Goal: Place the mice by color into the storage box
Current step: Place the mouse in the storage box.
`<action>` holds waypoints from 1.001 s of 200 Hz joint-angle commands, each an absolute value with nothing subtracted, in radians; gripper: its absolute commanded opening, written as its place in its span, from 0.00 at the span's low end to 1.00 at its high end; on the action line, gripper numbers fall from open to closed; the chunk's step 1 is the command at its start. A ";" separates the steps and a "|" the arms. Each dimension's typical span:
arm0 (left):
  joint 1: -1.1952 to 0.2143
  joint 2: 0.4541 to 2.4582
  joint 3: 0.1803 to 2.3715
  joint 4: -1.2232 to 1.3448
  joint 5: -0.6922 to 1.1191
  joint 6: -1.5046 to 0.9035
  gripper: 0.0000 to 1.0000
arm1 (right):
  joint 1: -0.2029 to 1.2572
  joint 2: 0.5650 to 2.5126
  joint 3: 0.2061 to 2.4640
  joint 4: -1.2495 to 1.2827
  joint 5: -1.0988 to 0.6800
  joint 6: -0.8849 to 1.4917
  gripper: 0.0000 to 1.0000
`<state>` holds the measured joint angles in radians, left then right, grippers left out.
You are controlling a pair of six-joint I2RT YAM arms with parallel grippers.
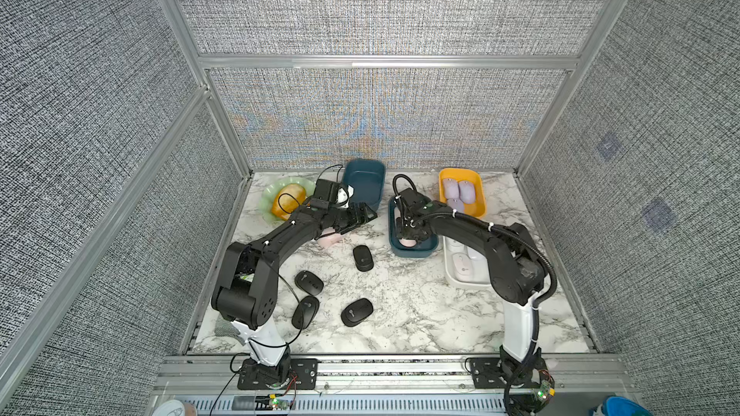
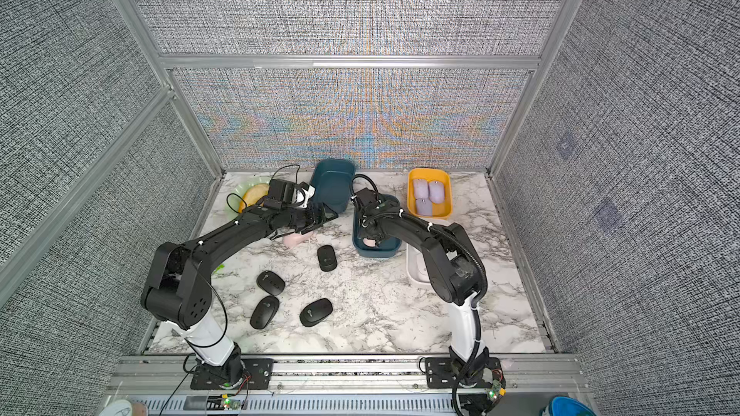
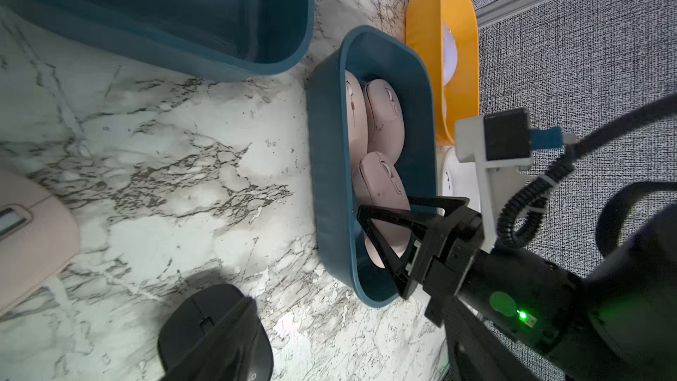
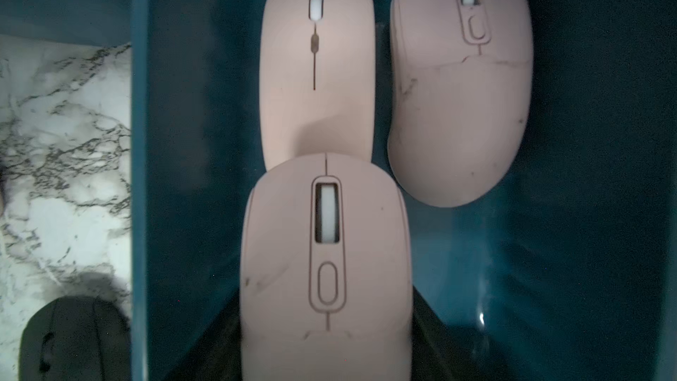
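Nearest the arm bases, four black mice [image 1: 356, 312] lie loose on the marble counter [image 1: 420, 314], all left of the near blue box [image 1: 412, 252]. One of them lies near its front left corner. Just right of that box, a white tray [image 1: 452, 280] holds white mice [image 1: 460, 262], partly hidden by the right arm. Inside the box the right end effector [image 3: 388, 210] is clenched on the held pink mouse [image 4: 326, 251], whose nose overlaps one of two other pink mice [image 4: 317, 67]. A loose pink mouse [image 1: 330, 238] lies on the counter left of the box, under the left arm. The left end effector [image 1: 362, 214] hangs just left of the box, released, gripping nothing. Behind the box on the right, a yellow box [image 1: 442, 190] holds three lilac mice [image 1: 465, 190]. Behind it on the left stands a far blue box [image 1: 364, 182], and farther left a green plate [image 1: 272, 190] with a bread loaf [image 1: 286, 202]
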<state>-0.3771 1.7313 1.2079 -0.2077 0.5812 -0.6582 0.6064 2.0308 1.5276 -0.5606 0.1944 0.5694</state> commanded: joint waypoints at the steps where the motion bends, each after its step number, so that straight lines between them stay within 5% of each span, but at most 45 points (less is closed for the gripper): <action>1: -0.377 1.730 1.213 -0.212 0.581 -0.649 0.81 | 0.607 2.050 1.538 -0.577 0.160 0.593 0.59; 160: -0.377 1.733 1.220 -0.222 0.572 -0.638 0.81 | 0.599 1.965 1.500 -0.545 0.121 0.606 0.65; 200: -0.377 1.733 1.222 -0.225 0.565 -0.635 0.81 | 0.585 1.892 1.465 -0.603 0.271 0.544 0.57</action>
